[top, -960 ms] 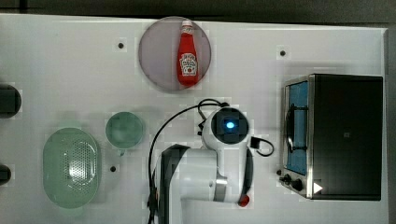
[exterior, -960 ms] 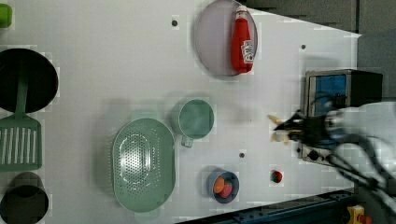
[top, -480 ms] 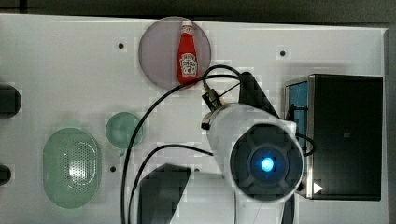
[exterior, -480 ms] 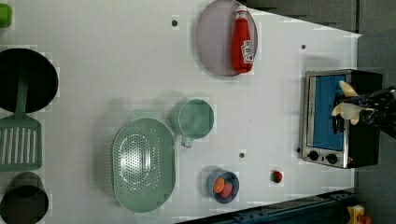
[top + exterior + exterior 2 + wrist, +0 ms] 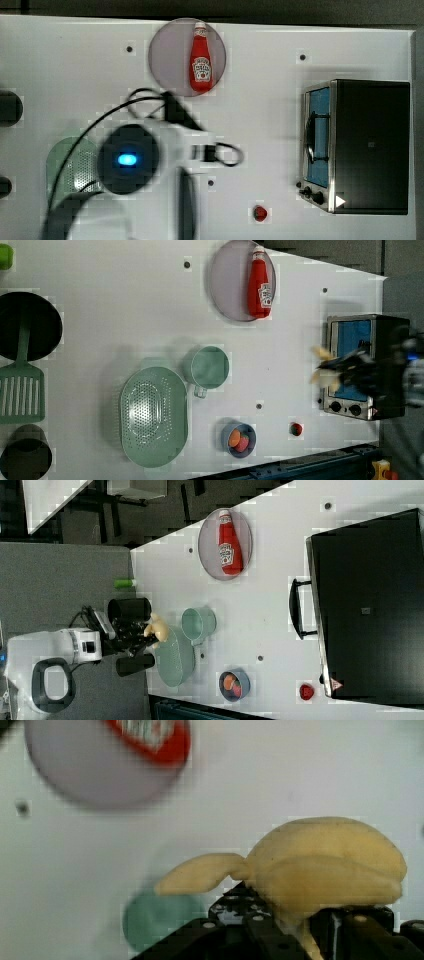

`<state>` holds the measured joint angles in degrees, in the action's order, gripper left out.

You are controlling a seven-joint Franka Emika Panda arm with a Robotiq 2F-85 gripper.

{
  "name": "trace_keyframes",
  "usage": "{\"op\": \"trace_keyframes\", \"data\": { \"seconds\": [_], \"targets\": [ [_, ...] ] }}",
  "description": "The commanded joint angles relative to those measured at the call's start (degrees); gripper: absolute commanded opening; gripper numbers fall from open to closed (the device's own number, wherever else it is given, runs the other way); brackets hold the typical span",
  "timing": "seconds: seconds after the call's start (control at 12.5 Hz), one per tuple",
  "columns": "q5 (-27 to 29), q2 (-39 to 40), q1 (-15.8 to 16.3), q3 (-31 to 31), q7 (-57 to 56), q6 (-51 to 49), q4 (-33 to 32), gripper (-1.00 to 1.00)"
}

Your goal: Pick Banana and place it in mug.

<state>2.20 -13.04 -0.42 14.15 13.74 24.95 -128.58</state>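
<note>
A pale yellow banana (image 5: 325, 865) sits pinched in my gripper (image 5: 300, 925), held well above the table. In the right view the gripper (image 5: 136, 632) carries the banana (image 5: 157, 628) beside the green basket (image 5: 175, 660). In the left view the banana (image 5: 320, 365) and gripper (image 5: 347, 369) hang in front of the toaster oven (image 5: 360, 370). The mug (image 5: 210, 367), a small pale-green cup, stands upright next to the basket (image 5: 152, 415); the mug (image 5: 197, 622) is empty. Under the banana the mug (image 5: 160, 917) shows as a green patch. My arm covers it in the top view.
A ketchup bottle (image 5: 201, 60) lies on a grey plate (image 5: 165, 55). The toaster oven (image 5: 360, 145) stands at the top view's right. A small bowl of fruit (image 5: 239, 439) and a red piece (image 5: 259, 213) lie near the front edge. A black pan (image 5: 25, 325), spatula (image 5: 20, 390) and dark cup (image 5: 25, 457) line the left view's left.
The arm, still holding the banana, has swung toward the top view's left and now covers the mug and part of the basket there.
</note>
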Motion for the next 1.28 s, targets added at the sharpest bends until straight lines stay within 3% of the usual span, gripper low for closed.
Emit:
{"op": "trace_keyframes", "data": {
  "seconds": [0.08, 0.56, 0.88, 1.12, 1.2, 1.28],
  "targets": [
    [4.4, 1.2, 1.9, 4.5, 11.1, 1.4, -0.2, -0.46],
    [4.0, 12.4, 2.1, 13.5, 29.9, 12.5, -1.0, -0.46],
    [-3.2, 20.6, 2.1, 13.8, 34.2, 18.3, -0.8, -0.46],
    [-3.7, 25.0, 2.1, 13.5, 37.0, 24.1, -2.2, -0.46],
    [-4.5, 25.9, 2.1, 13.5, 37.1, 26.1, -2.6, -0.40],
    [-4.9, 26.3, 2.1, 13.4, 37.4, 27.5, -2.9, -0.21]
  ]
}}
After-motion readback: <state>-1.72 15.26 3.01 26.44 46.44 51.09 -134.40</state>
